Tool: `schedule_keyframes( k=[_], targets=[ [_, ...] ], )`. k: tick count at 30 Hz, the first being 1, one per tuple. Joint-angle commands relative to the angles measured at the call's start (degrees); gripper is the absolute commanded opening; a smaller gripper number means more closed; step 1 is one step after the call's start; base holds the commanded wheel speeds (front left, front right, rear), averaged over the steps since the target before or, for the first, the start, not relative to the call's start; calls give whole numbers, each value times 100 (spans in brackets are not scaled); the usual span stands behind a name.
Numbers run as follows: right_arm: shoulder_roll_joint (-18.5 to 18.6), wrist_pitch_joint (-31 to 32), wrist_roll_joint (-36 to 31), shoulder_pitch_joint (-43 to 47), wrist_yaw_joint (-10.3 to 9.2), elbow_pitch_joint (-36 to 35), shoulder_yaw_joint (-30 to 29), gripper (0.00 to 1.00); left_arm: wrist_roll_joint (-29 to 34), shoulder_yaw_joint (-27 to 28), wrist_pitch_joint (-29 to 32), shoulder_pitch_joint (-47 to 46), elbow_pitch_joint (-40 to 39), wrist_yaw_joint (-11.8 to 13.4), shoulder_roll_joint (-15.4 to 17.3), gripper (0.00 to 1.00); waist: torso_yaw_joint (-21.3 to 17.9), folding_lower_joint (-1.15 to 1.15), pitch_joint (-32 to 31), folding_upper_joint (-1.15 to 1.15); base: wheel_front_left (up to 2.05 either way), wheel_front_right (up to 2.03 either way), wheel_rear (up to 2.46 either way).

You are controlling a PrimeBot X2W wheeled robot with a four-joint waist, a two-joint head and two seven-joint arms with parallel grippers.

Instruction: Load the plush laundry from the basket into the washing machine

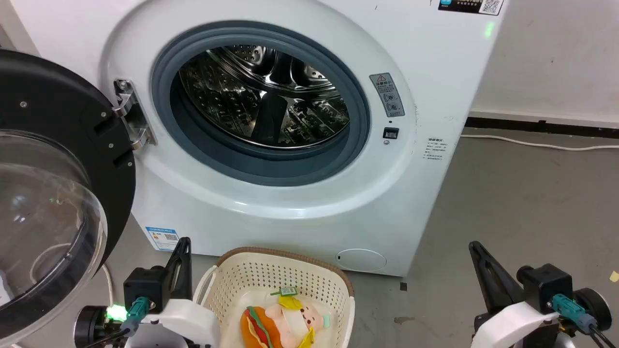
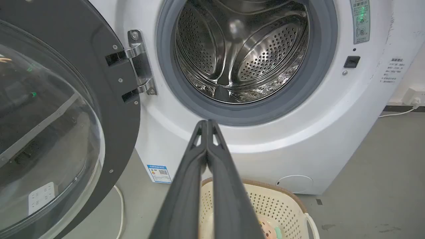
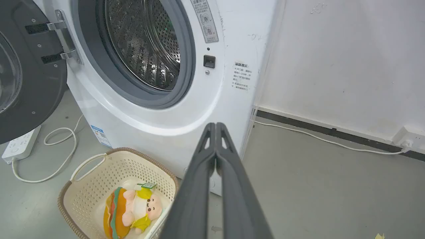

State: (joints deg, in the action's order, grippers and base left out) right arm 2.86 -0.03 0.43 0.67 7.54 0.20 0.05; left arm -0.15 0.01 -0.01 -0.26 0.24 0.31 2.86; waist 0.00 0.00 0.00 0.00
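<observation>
The plush laundry [image 1: 283,321], a pink-faced doll in yellow joined to an orange-and-green hamburger cushion, lies in the cream basket [image 1: 271,270] on the floor before the washing machine [image 1: 300,203]. The right wrist view shows the plush laundry [image 3: 132,209] lying in the basket [image 3: 96,179]. The washer's steel drum [image 1: 263,96] stands bare and its black-rimmed domed door [image 1: 48,193] is swung wide to the left. My left gripper [image 1: 184,241] is shut, just left of the basket. At the lower right my right gripper [image 1: 473,245] is shut too, well clear of the basket.
A white power strip [image 3: 20,146] with a looping cable [image 3: 59,156] lies on the grey floor left of the washer. Another white cable [image 3: 318,139] runs along the wall's base to a socket at the right. Open floor lies right of the machine.
</observation>
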Motion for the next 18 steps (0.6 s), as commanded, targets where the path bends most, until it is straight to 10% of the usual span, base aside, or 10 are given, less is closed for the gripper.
schedule_keyframes(
  k=[1,18],
  targets=[
    [1,3,-43,-67,-5,-20,-5,0,15,-1,1,26,-24,-31,1,0,0,0,0,0,0,0,0],
    [1,3,-43,-67,-5,-20,-5,0,15,-1,1,26,-24,-31,1,0,0,0,0,0,0,0,0]
  ],
)
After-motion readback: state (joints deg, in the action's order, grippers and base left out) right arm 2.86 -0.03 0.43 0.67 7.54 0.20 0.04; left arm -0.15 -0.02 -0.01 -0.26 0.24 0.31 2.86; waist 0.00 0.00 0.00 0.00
